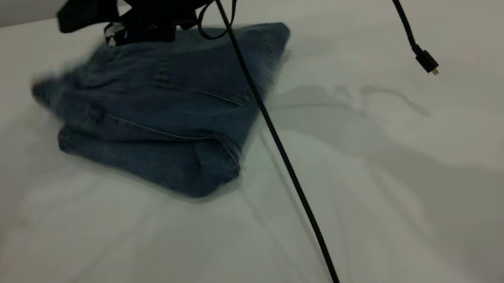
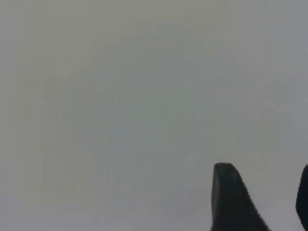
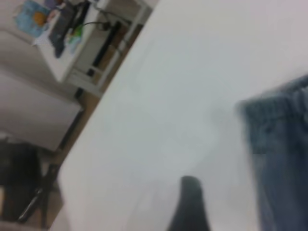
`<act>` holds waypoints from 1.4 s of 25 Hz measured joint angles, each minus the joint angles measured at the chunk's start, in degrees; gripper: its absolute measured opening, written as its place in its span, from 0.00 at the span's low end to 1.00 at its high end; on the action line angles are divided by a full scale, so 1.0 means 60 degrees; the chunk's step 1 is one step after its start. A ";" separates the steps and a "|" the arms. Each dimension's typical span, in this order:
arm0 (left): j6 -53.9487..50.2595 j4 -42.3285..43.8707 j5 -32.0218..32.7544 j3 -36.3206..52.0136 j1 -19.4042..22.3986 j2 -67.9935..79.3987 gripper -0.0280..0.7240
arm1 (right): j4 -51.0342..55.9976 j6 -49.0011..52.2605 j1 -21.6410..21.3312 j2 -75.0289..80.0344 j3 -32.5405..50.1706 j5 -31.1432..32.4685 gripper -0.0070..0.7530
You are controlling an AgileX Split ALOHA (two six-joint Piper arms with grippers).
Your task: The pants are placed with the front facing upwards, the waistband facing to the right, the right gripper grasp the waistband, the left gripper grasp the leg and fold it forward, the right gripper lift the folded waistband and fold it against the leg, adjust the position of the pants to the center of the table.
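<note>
The pants (image 1: 160,118) lie folded into a thick blue denim bundle on the white table (image 1: 402,191), left of middle and towards the far side. Their outline is smeared. My right gripper (image 1: 139,29) hangs over the bundle's far edge. In the right wrist view one black finger (image 3: 190,204) stands over bare table, with a gap to the denim (image 3: 279,144) that covers the other side, so the jaws are apart and hold nothing. The waistband cannot be made out. My left gripper (image 2: 264,171) is open over bare tabletop, with no cloth near it.
A black cable (image 1: 281,152) runs from the arm down across the table in front of the pants. A second cable ends in a dangling plug (image 1: 426,61) at the right. Past the table's edge stands a desk with clutter (image 3: 62,29).
</note>
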 joint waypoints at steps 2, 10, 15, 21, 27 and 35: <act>0.0000 0.0000 0.0078 0.0000 0.0000 0.0000 0.46 | -0.0030 0.0299 0.0000 -0.0137 -0.0018 0.0746 0.71; -0.0040 -0.0009 0.0096 0.0000 -0.0019 -0.0112 0.46 | -0.1420 0.2878 0.0899 -0.0822 -0.1336 0.1598 0.63; -0.0040 -0.0009 0.0096 -0.0006 -0.0019 -0.0553 0.46 | -0.4839 0.6112 0.1459 -0.0308 -0.2171 -0.0343 0.62; -0.0040 -0.0009 0.0108 -0.0006 -0.0019 -0.0789 0.46 | -0.9559 1.0649 0.1496 0.0708 -0.3558 -0.1194 0.62; -0.0040 0.0000 0.0143 -0.0006 -0.0019 -0.1038 0.46 | -1.2397 1.3814 0.1604 0.1740 -0.5275 -0.0251 0.61; -0.0221 0.0000 0.0117 -0.0006 -0.0019 -0.1314 0.46 | -1.4076 1.4939 0.1699 0.2516 -0.7124 0.1088 0.55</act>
